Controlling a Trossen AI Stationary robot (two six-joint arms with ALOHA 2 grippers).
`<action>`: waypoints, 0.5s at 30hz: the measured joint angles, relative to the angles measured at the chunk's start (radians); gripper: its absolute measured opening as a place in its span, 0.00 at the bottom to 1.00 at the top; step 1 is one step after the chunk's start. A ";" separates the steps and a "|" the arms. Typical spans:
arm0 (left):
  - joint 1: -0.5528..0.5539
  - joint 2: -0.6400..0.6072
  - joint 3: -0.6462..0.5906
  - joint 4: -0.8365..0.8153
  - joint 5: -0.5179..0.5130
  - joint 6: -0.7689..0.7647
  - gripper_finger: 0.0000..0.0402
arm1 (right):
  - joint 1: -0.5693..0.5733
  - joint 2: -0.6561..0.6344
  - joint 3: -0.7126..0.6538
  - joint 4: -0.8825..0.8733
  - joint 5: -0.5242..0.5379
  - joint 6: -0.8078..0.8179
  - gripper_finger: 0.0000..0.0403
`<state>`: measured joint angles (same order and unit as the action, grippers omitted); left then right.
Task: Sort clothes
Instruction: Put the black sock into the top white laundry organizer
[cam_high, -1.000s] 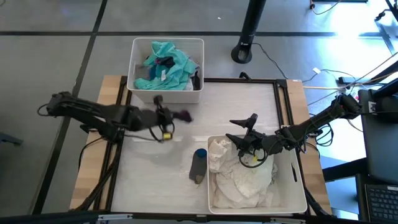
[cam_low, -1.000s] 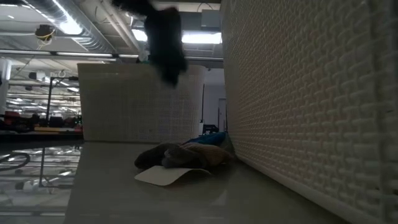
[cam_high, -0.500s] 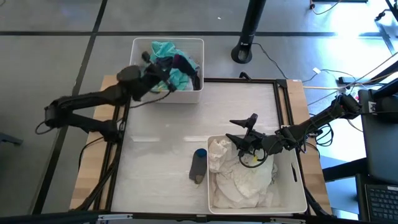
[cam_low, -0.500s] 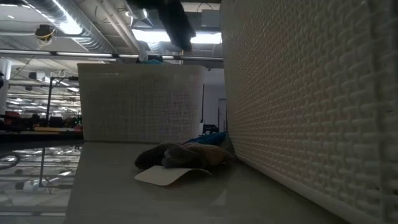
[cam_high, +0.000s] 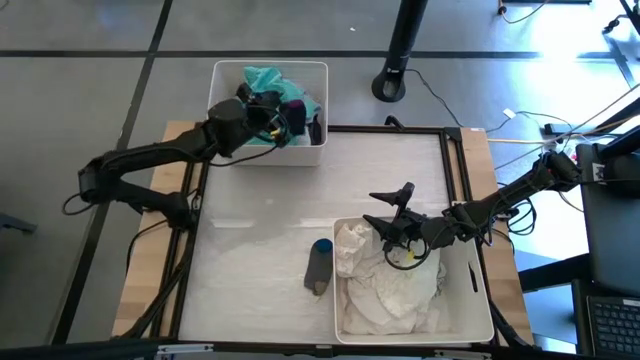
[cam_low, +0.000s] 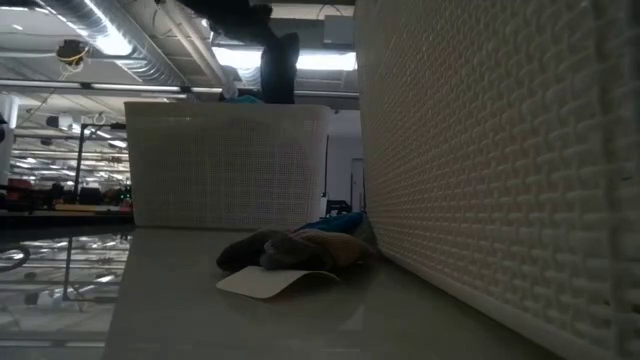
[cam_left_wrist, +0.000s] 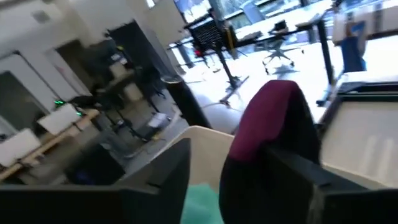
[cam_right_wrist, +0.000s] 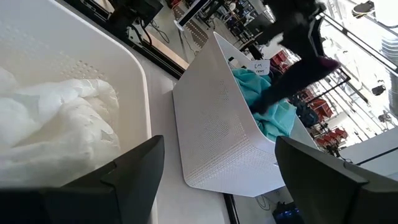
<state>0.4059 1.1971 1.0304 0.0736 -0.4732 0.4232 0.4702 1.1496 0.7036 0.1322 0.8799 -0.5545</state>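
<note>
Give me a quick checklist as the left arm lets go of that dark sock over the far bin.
1. Left gripper above the far bin: ok.
2. Dark sock with maroon cuff coming loose from the opening fingers: ok.
3. Sock hanging inside the bin's rim, over the teal garment: ok, judging from the high view.
4. Right gripper out of the way, open over the near bin of white clothes: ok.
5. Socks left on the table beside the near bin: not ok, unsorted.
</note>
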 joint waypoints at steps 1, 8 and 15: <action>-0.013 -0.007 0.017 -0.040 0.000 -0.018 0.44 | 0.000 0.000 0.000 0.000 0.000 0.000 0.77; -0.076 -0.028 0.112 -0.305 -0.028 -0.131 0.52 | 0.000 0.000 0.000 0.000 -0.001 0.003 0.77; 0.039 0.017 0.112 -0.428 -0.063 -0.208 0.52 | 0.000 0.000 -0.001 0.007 -0.001 0.004 0.77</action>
<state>0.4446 1.2144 1.1427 -0.3545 -0.5363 0.2154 0.4706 1.1500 0.7029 0.1390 0.8788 -0.5503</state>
